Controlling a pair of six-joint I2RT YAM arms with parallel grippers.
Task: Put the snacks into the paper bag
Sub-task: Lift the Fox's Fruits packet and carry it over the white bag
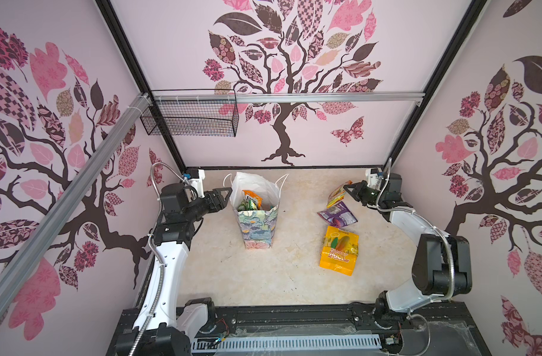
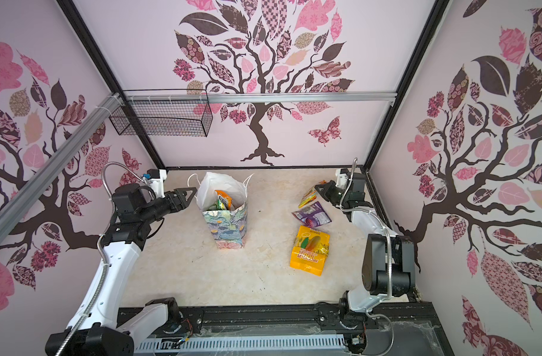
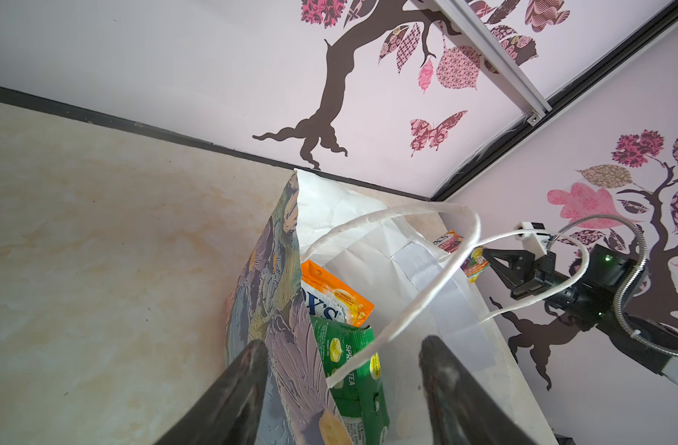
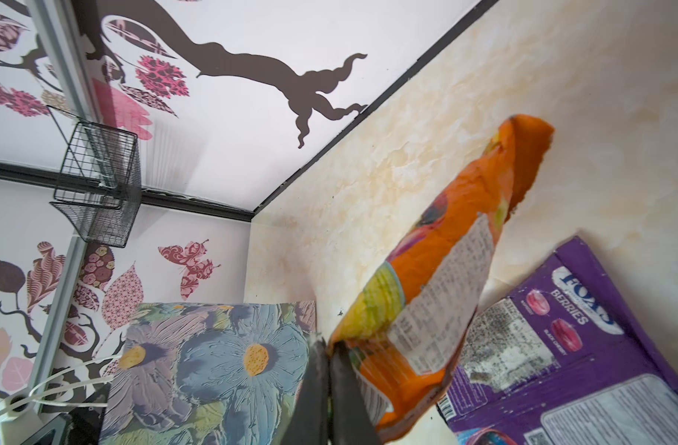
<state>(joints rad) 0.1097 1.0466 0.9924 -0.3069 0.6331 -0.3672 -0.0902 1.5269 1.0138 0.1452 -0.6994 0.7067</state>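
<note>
**A:** What sits closest in the top views?

**B:** The cable duct (image 1: 294,342), along the front edge. Beyond it on the table (image 1: 263,277) a yellow packet (image 1: 338,250) lies flat, with a purple packet (image 1: 337,214) just behind it.

**A:** And the bag?

**B:** The bag (image 1: 257,228) stands upright near the back, left of the middle, with packets poking from its mouth. The left gripper (image 1: 226,194) hovers just beside its rim. At the back right, the right gripper (image 1: 347,188) pinches an orange packet (image 1: 336,194).

**A:** Left wrist view?

**B:** The jaws are spread wide and clamp nothing (the bag's printed wall stands between them). Inside the bag an orange-and-white packet (image 3: 337,296) and a green packet (image 3: 353,362) stand on end, and a white handle (image 3: 407,208) loops above them.

**A:** Right wrist view?

**B:** The jaws are pressed together on the orange packet's edge. The packet hangs over the purple packet, which lies on the table. I cannot tell if its far end touches the table. The bag stands apart, beyond the jaws.
</note>
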